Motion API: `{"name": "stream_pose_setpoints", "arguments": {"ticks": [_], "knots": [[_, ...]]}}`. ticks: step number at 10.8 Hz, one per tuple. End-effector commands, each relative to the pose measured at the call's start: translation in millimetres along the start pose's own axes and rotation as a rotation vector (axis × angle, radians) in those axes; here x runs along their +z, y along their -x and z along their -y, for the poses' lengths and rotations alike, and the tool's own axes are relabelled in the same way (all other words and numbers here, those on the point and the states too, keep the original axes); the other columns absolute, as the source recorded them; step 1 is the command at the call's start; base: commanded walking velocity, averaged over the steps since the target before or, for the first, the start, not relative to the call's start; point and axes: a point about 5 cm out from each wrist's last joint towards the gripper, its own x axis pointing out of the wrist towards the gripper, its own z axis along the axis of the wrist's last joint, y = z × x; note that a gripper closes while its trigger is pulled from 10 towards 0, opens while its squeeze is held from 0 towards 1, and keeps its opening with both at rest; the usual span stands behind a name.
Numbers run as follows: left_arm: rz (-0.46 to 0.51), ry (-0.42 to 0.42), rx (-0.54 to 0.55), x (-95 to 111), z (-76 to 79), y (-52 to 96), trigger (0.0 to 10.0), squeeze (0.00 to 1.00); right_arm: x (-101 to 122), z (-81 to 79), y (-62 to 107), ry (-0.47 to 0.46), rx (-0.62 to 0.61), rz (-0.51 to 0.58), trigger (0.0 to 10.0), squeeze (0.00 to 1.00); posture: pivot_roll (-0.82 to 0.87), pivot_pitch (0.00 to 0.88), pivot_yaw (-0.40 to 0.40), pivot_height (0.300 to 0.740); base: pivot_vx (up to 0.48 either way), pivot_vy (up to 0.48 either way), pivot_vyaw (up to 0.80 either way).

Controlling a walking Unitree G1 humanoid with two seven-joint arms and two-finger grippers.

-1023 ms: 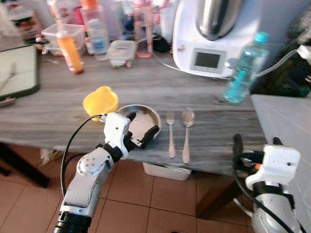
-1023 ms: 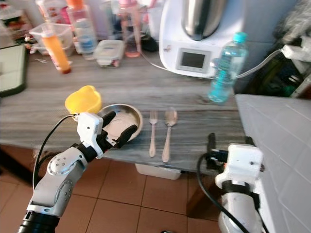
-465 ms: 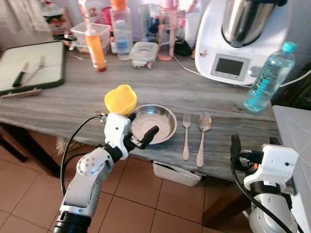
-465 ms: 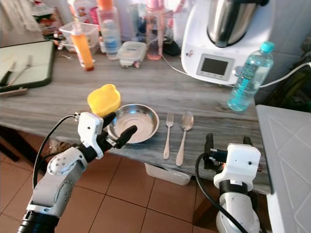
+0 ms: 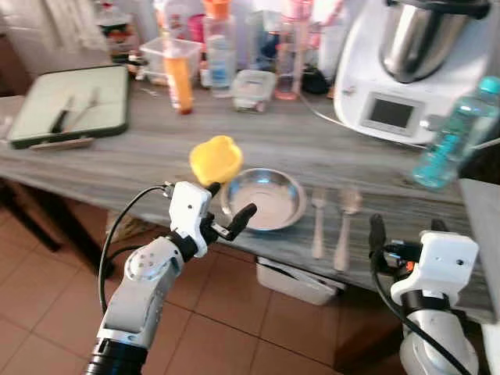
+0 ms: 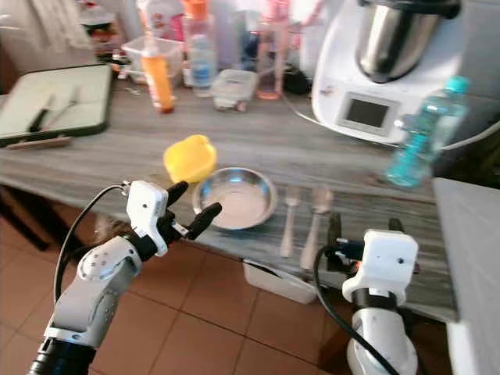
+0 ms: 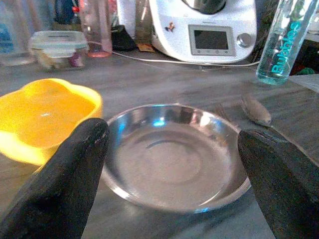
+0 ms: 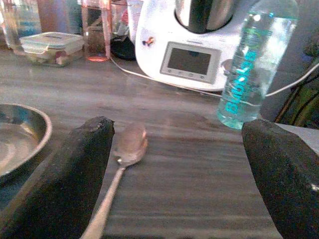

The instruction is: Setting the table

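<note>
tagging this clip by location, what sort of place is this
Most likely a home kitchen: a grey worktop crowded with bottles and food tubs, a white cooking appliance plugged in at the back, and a steel bowl, fork and spoon laid out.

The scene was evenly and brightly lit, with soft daylight and only faint shadows under the things on the counter [image 5: 117, 160]. Both head views were smeared by motion: the water bottle [image 5: 453, 133], fork [image 5: 318, 223] and spoon [image 5: 344, 221] looked soft and streaked. The steel dish [image 7: 174, 154] carried pale glare and a small blue glint on its rim. In the wrist views the near black fingers [image 7: 55, 184] were large and out of focus, and the spoon was blurred.
</note>
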Motion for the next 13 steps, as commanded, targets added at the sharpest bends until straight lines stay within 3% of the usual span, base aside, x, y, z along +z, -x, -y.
{"name": "stream_pose_setpoints", "arguments": {"ticks": [1,8,10,13], "knots": [[-0.009,-0.011,-0.002,1.1,-3.2,0.0,10.0,0.0,-1.4,-1.5,-0.5,-0.007,0.005,-0.004,10.0,0.0,-0.02,0.081,0.019,0.74,0.0,0.337,0.0],[-0.034,-0.032,-0.007,-2.5,-3.8,1.2,10.0,0.0,-1.6,-2.1,0.4,-0.022,-0.002,-0.008,10.0,0.0,-0.02,0.094,0.024,0.74,0.0,0.354,0.0],[-0.023,-0.04,-0.016,-1.7,-2.2,2.3,10.0,0.0,-2.0,-2.6,1.3,-0.024,-0.001,-0.013,10.0,0.0,-0.02,0.1,0.021,0.74,0.0,0.0,0.0],[-0.024,-0.044,-0.045,-3.5,3.7,0.6,10.0,0.0,-1.3,-2.0,-0.3,-0.023,-0.001,-0.013,10.0,0.0,-0.02,0.098,0.021,0.74,0.0,0.0,-0.76]]}}
